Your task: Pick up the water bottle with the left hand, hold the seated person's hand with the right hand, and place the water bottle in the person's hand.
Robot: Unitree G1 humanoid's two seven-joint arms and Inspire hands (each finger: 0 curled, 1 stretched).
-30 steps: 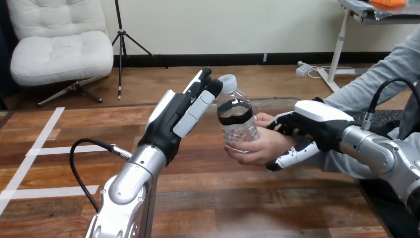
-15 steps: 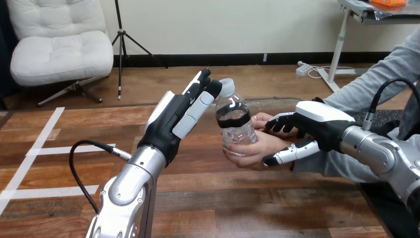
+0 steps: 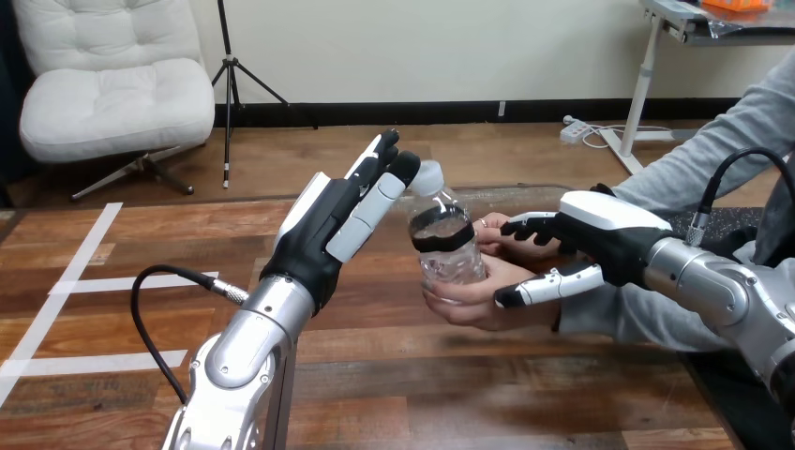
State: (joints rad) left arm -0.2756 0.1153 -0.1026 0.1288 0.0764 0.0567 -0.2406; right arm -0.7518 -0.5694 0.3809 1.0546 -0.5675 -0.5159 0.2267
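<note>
The right robot hand (image 3: 600, 239) has uncurled from the person's hand (image 3: 483, 291), which grips the clear plastic water bottle (image 3: 448, 251); the left robot hand (image 3: 339, 223) hangs released. Both should retreat slowly.

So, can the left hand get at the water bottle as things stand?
Probably yes. The left hand is open just beside the water bottle, straight fingers close by its cap, with nothing between them. The person's hand cups the bottle's lower part, so only the upper part looks free.

White tape strips (image 3: 103, 283) lie on the wooden table's (image 3: 422, 375) left part; a dark mat (image 3: 741, 222) lies at its right edge.
</note>
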